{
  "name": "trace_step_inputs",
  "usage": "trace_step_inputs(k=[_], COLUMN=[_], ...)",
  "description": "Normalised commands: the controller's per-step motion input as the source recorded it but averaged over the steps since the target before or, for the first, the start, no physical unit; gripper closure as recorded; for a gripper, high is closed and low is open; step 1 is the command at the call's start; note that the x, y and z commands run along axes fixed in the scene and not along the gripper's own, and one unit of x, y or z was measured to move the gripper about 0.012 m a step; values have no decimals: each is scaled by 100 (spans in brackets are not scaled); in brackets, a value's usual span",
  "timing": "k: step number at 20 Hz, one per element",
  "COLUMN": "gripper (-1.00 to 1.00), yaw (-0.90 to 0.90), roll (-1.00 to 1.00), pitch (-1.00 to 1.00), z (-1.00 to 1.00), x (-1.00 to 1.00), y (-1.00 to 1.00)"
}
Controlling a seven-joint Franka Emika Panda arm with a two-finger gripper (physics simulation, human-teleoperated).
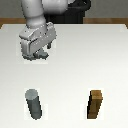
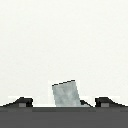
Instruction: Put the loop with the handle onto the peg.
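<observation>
Upper left of the exterior view, the tool (image 1: 40,52) sat low on the table (image 1: 75,65), apparently to grasp the loop's handle (image 2: 67,94); whether its jaws pinched it, I couldn't tell. Lower left stood the peg (image 1: 34,104), well apart.

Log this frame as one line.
gripper: open, low | loop with the handle: stub between jaws, ungripped | peg: upright, bare, apart from gripper | brown block: exterior view's right of peg

Peg (image 1: 34,104) at exterior view's left, block (image 1: 96,104) well apart at right, both on table (image 1: 70,70).
</observation>
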Motion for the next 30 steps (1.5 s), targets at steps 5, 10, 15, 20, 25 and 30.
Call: trace_step_inputs(k=[5,10,15,20,25,30], gripper=[-100,-100,100,100,100,100], yaw=[0,0,0,0,0,0], roll=[0,0,0,0,0,0], pitch=[0,0,0,0,0,0], z=[-40,0,0,0,100,100], x=[0,0,0,0,0,0], y=[0,0,0,0,0,0])
